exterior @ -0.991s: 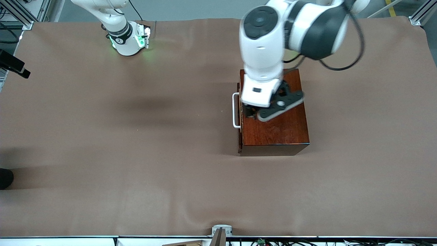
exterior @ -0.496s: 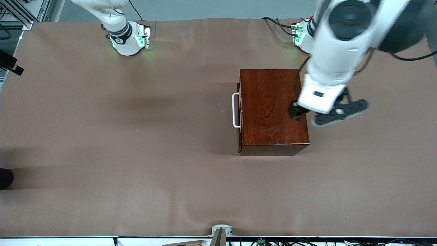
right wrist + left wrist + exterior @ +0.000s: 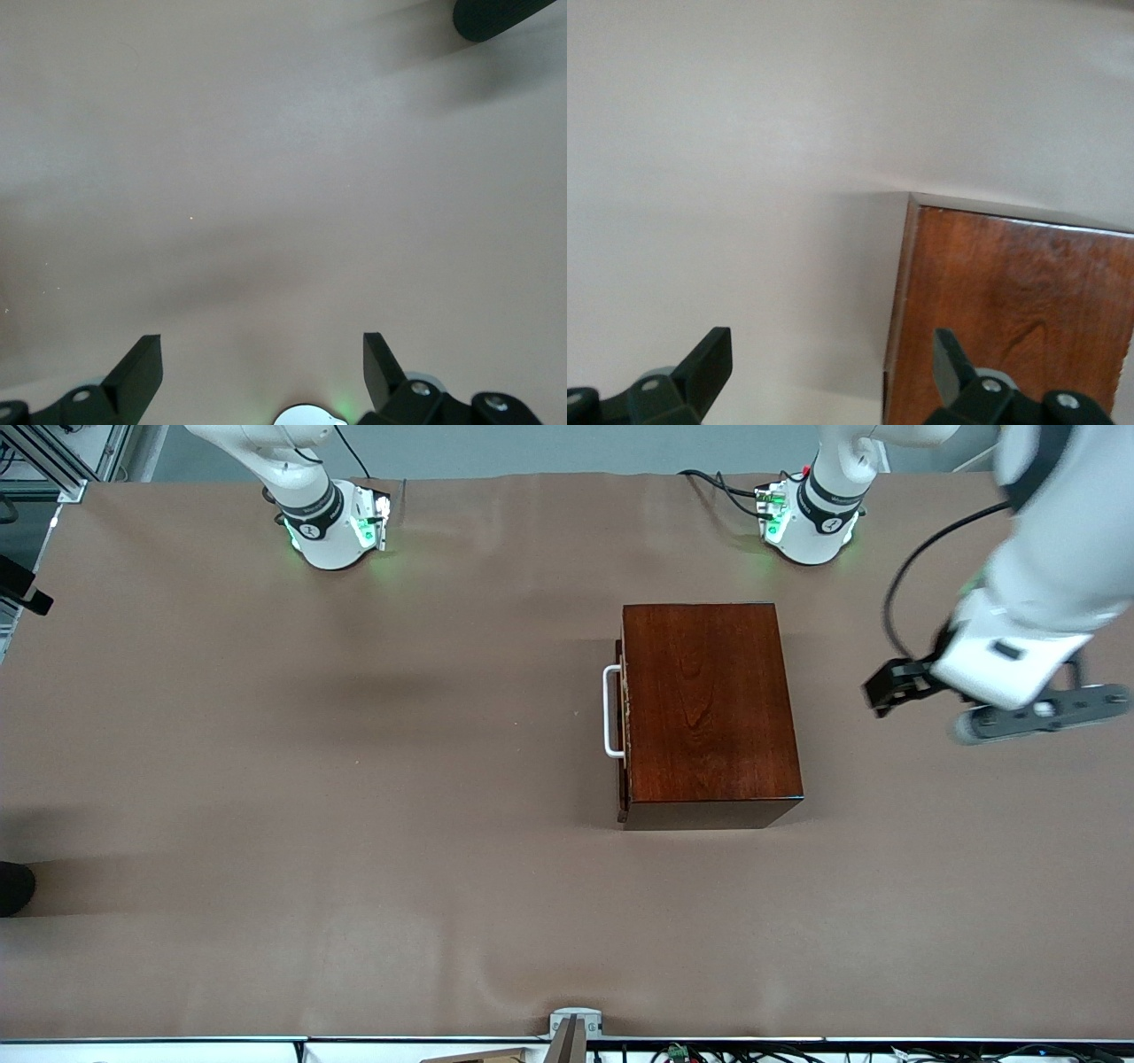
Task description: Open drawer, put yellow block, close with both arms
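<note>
Now the drawer (image 3: 624, 710) sits pushed into the wooden box (image 3: 709, 708), in the table's (image 3: 354, 824) middle part, nearer the left arm's end. No yellow block shows. Left gripper (image 3: 833, 376), fingers apart and empty, hangs over the cloth beside the box. Right gripper (image 3: 263, 372) waits above bare cloth, fingers apart.

We record the box (image 3: 711, 708) as glossy mahogany, a reddish brown with darker wood grain running along its top; its side facing the front camera reads near black. The drawer (image 3: 624, 717) front is dark reddish brown, its bar handle (image 3: 609, 711) white. The tabletop (image 3: 310, 779) is a plain, dull brown covering. Both arms are white with dark grey bands, and their round bases (image 3: 337, 527) glow green. The left gripper (image 3: 833, 372) and the right gripper (image 3: 263, 372) show black.
</note>
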